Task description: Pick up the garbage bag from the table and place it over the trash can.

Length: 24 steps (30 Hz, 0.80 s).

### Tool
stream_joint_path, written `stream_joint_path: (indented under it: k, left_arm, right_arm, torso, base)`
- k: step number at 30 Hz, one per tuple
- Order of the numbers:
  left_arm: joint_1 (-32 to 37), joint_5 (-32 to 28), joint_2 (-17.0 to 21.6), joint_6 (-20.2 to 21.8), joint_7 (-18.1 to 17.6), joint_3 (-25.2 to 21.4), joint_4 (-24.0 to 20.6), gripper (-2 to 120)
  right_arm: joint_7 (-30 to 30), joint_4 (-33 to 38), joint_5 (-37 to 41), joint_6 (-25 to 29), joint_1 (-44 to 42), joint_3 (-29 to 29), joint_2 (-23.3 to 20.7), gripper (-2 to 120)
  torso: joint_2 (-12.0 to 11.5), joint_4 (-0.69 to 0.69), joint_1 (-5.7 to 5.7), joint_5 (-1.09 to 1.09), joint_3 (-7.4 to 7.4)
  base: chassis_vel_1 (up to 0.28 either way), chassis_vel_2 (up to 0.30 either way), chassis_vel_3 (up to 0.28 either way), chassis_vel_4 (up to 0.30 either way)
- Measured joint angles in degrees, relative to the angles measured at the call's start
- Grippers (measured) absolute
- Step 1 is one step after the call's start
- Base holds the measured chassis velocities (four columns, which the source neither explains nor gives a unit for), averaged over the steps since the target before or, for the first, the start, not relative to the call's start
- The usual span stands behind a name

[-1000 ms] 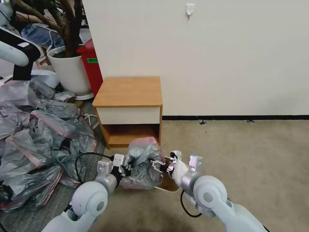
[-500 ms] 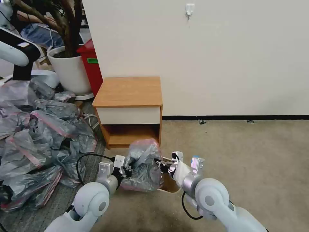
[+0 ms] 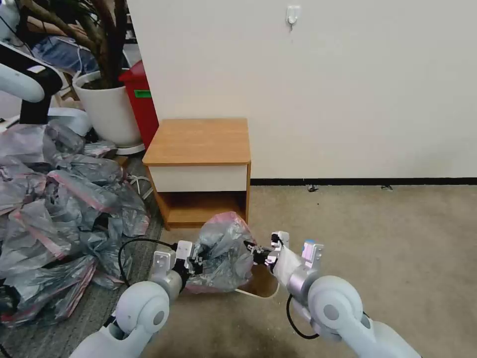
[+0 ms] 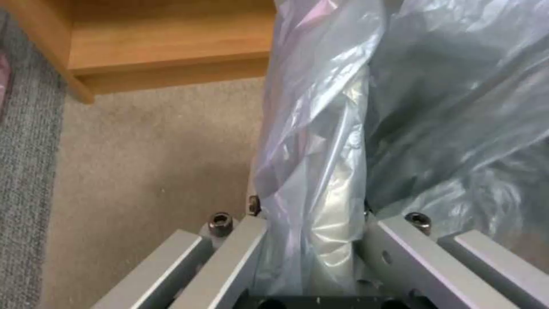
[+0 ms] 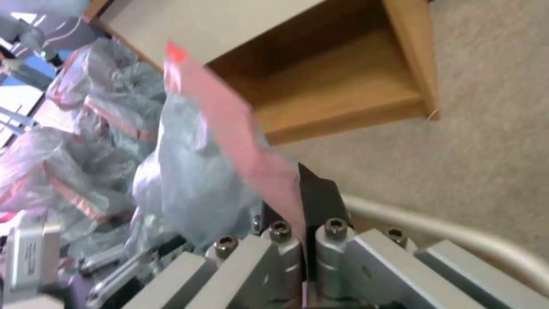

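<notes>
Surface (image 3: pixel 198 140) top bare. Beige carpet floor (image 3: pixel 377 238) carries the surface, trash can (image 3: pixel 262 284) just before it, bag heap (image 3: pixel 54 209) at left.

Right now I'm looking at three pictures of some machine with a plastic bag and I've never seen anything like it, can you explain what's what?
This is a wheeled robot with two white arms. The wide picture comes from a camera on its head, looking down at the floor ahead. The other two come from cameras on each wrist, so they look along the metal fingers.

Each arm ends in a tool. The left tool and the right tool are both shut on the garbage bag, a thin grey bag with a pink band, one at each side. In the right wrist picture the fingers pinch the pink band.

Under the bag sits the trash can, a small cream bin on the carpet; part of its rim shows. Behind stands the table, a small wooden nightstand. A heap of bags lies to the left.
</notes>
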Motion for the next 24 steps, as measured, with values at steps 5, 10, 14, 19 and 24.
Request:
stream_joint_path:
  k: [5,10,14,19,24]
  left_arm:
    - [0.4,0.04,0.03,-0.19,0.37,-0.59,0.09,3]
    - [0.76,0.12,0.03,-0.44,0.9,-1.27,0.16,3]
    - [1.31,0.74,-0.18,-1.15,1.39,-1.77,0.41,3]
    - [1.58,1.16,-0.43,-1.61,1.79,-1.97,0.51,3]
    - [1.62,1.23,-0.61,-2.22,2.04,-2.32,0.53,3]
  right_arm:
    - [-0.13,-0.4,1.39,0.14,-0.01,2.82,-1.09,0]
    - [-0.31,-0.92,2.12,0.14,-0.11,4.88,-1.91,0]
    - [-0.62,-2.48,2.24,0.0,-0.65,6.96,-2.51,0]
    - [-0.79,-4.13,1.94,-0.2,-1.3,7.99,-2.6,0]
    - [-1.23,-5.77,0.9,-0.23,-2.57,8.87,-2.62,0]
  torso:
    - [0.0,0.0,0.0,0.0,0.0]
    - [0.0,0.0,0.0,0.0,0.0]
    - [0.0,0.0,0.0,0.0,0.0]
    - [0.0,0.0,0.0,0.0,0.0]
    - [0.0,0.0,0.0,0.0,0.0]
  base:
    - [0.0,0.0,0.0,0.0]
    - [0.0,0.0,0.0,0.0]
    - [0.0,0.0,0.0,0.0]
    - [0.0,0.0,0.0,0.0]
    - [0.0,0.0,0.0,0.0]
